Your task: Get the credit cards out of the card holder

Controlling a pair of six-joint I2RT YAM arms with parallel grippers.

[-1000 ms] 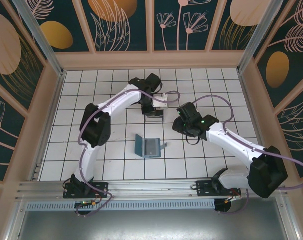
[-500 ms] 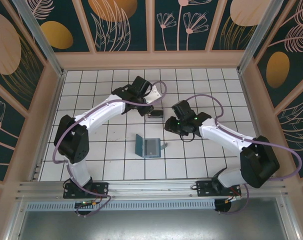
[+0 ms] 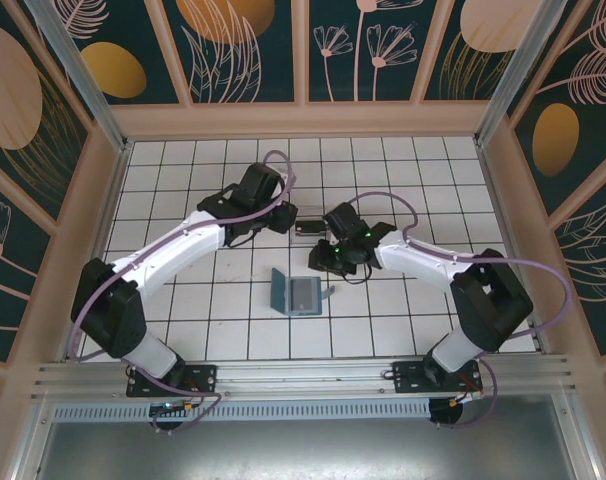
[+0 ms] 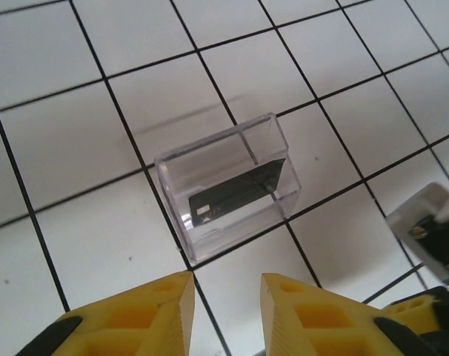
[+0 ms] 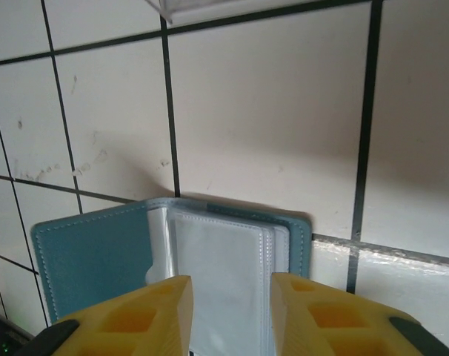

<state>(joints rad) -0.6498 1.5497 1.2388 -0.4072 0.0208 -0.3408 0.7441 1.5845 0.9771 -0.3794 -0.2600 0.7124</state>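
**Over the open card holder: right fingers poised, left fingers moving near the clear box**

The card holder (image 3: 297, 293) is lying open on the white-tiled counter (image 3: 183, 300), roughly centred between the two arms and on the near side of both wrists. The right fingers (image 5: 147, 315) are hovering over its far edge. In the right wrist view the teal cover is spreading off to one side, and the clear sleeves are sitting straight under the gap. These fingers are standing narrowly parted and gripping nothing.

The sleeves' long axis is running in line with the reach. My judgement is that the approach is angled down onto them, with the right arm clearly the nearer. Whether any credit cards are sitting in the sleeves I cannot tell; the plastic is reading pale.

The left fingers (image 4: 147, 315) are likewise standing parted and empty, pointing at a clear box (image 4: 210, 159) just ahead of them. One dark card (image 4: 235, 194) is lying inside it. The box is sitting beyond the holder, farther from the bases, between the two wrists.
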